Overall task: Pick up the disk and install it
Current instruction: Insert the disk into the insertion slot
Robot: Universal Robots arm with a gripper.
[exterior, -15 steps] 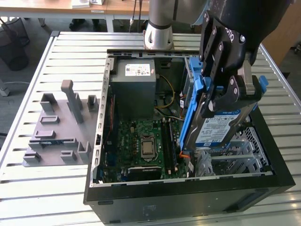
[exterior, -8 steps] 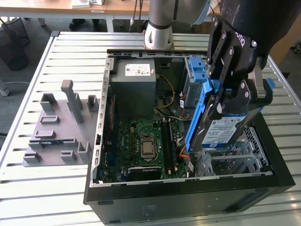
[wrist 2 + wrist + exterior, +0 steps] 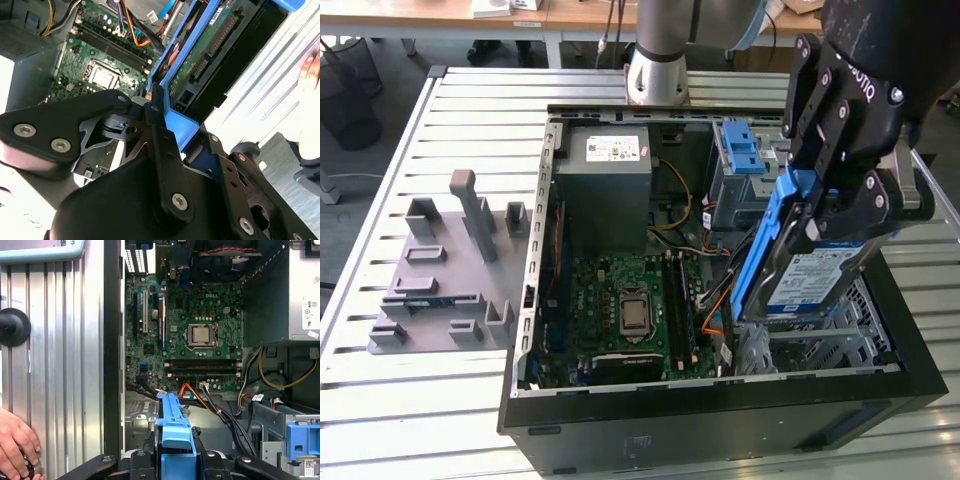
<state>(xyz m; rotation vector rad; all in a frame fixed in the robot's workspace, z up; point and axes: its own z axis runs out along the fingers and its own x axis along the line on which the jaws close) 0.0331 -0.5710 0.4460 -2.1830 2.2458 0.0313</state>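
On a slatted metal bench [image 3: 450, 120], the hand [image 3: 835, 215] grips the disk [image 3: 815, 272] edge-up above the open computer case [image 3: 720, 425]; wooden desks [image 3: 430, 17] stand behind.

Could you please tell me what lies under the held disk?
A grey metal drive bay of the open computer case lies beneath the disk; the disk hides much of its inside.

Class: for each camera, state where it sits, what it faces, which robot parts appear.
Exterior view: off the arm, looking down into the computer case; shows gripper clamping the disk.
First wrist view: on the wrist, facing the motherboard; gripper links show.
Second wrist view: on the wrist, along the disk; gripper body shows.
All share disk, motherboard.
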